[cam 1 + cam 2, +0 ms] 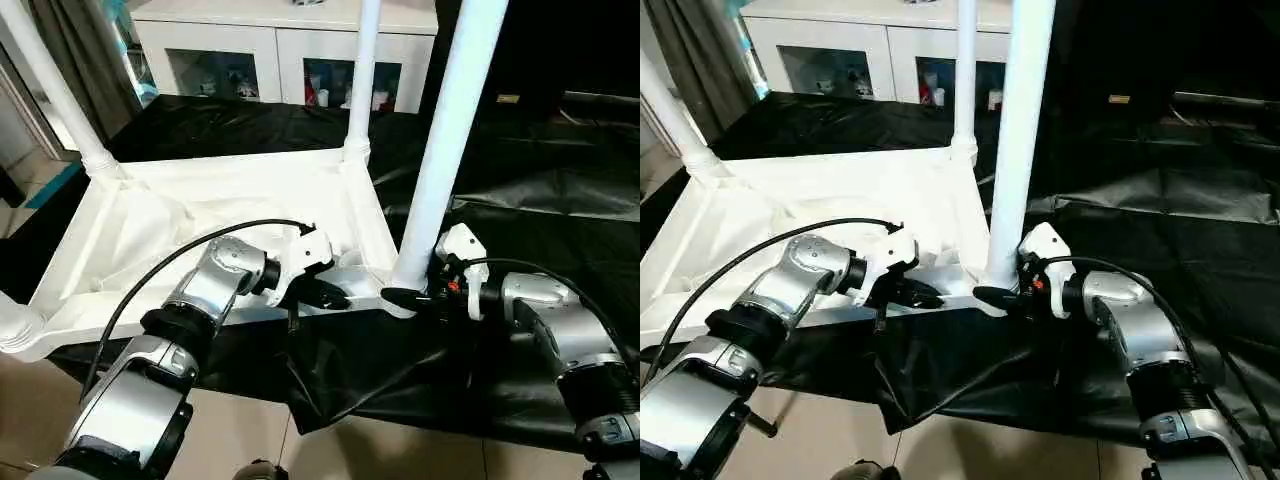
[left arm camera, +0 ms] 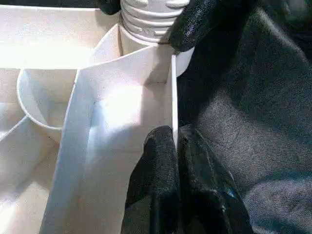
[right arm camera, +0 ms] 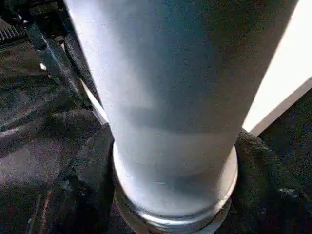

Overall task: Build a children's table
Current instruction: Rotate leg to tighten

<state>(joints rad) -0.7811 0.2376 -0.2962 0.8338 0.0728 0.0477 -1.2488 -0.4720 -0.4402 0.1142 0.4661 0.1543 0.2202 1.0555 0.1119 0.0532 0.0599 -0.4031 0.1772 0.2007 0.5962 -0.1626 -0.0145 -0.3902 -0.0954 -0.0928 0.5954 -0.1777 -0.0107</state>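
The white children's table (image 1: 200, 200) lies upside down on a black sheet. Legs stand in its far left (image 1: 50, 80), far right (image 1: 365, 70) and near right (image 1: 450, 130) corners. My left gripper (image 1: 335, 298) is shut on the thin near rim wall (image 2: 173, 87), one black finger on each side, just beside the near right socket. At that leg's base sits my right gripper (image 1: 413, 292), its fingers hugging the collar (image 3: 175, 195) from both sides. The ribbed foot of the leg (image 2: 146, 19) sits in the round socket, with a right finger (image 2: 195, 22) against it.
The black sheet (image 1: 540, 180) covers the work table to the right and hangs in folds under the near edge. A white glass-door cabinet (image 1: 280, 50) stands behind. Tiled floor (image 1: 250, 440) lies at the front. A black cable (image 1: 180, 260) arcs over my left forearm.
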